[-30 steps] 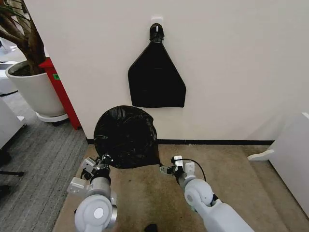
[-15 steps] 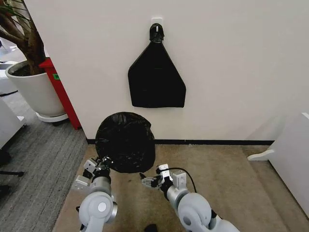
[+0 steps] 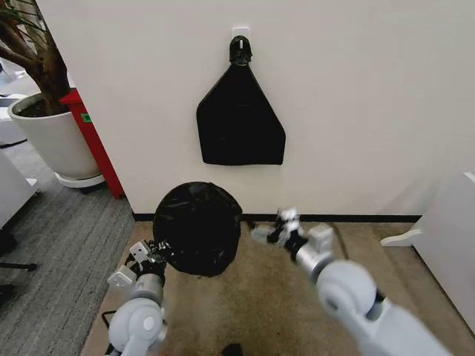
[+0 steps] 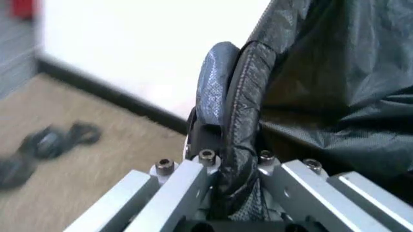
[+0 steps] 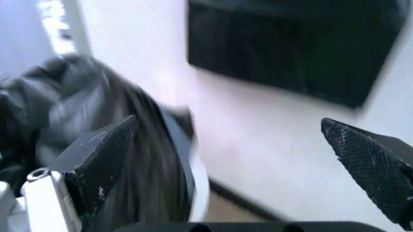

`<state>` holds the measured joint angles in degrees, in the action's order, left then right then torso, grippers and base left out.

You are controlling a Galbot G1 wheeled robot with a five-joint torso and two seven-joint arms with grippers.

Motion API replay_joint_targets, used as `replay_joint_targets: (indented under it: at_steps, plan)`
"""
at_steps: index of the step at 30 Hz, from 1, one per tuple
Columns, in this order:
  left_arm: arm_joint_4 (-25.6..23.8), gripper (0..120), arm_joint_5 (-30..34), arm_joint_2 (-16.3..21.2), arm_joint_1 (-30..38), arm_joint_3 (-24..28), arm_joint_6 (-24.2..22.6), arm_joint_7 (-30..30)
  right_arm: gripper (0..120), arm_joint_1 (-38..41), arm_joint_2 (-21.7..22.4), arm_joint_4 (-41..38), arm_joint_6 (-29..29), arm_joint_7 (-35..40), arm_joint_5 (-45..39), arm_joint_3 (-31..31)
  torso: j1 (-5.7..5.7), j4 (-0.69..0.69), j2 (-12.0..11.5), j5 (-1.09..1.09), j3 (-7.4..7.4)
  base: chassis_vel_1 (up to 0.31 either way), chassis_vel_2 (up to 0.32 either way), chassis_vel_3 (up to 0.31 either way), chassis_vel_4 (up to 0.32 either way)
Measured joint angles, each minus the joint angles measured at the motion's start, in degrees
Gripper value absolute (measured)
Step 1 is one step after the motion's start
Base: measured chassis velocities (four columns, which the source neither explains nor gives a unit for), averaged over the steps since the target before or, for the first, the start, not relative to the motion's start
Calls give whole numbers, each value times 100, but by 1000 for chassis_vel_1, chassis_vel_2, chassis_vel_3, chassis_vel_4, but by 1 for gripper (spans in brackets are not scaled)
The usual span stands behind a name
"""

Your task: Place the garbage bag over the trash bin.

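The glossy black garbage bag (image 3: 197, 226) bulges as a round dome on the floor against the wall, covering the trash bin. A strip of the bin's white rim (image 5: 200, 193) peeks out under the bag (image 5: 96, 116) in the right wrist view. My left gripper (image 3: 153, 253) sits at the bag's lower left edge. In the left wrist view this gripper (image 4: 235, 162) is shut on a bunched fold of the bag (image 4: 335, 92). My right gripper (image 3: 272, 232) hovers just right of the bag. Its fingers (image 5: 96, 159) stand wide apart with nothing between them, so it is open.
A flat black triangular sheet (image 3: 240, 119) hangs from a wall hook above the bag. A large white plant pot (image 3: 50, 137) and a red panel (image 3: 93, 141) stand at the left. A white cabinet (image 3: 449, 245) is at the right. Tan carpet (image 3: 245, 311) lies in front.
The bag has sunk lower but stays round. My right gripper has swung from below the bag's front up to its right side. The left gripper stays clamped on the bag's edge.
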<state>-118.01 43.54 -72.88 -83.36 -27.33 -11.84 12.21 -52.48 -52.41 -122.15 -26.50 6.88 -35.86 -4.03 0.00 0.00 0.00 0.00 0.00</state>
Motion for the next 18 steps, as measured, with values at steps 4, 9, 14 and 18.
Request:
replay_joint_targets:
  at_steps: [4, 9, 14, 18]
  plan:
    - [-97, 1, -262, 423, -11, -106, -190, -1229, 100, 1208, 332, 359, 89, -585, -113, 586, 0, 1, 0, -2, 0, 0, 0, 0, 0]
    - [-157, 1, -325, 904, -43, -209, -263, -2213, 100, 1980, 516, 845, 69, -1026, -227, 1137, 0, 2, 0, -1, 1, 0, 0, 0, 0]
    - [-232, 1, -257, 1155, -131, -263, -287, -2510, 100, 1944, 700, 986, 47, -1144, -394, 1123, 0, 0, 0, 0, 0, 0, 0, 0, 0]
    - [-204, 1, -240, 1240, -54, -245, -297, -2406, 100, 1867, 887, 924, 24, -1164, -581, 1059, 0, -1, 0, 1, 0, 0, 0, 0, 0]
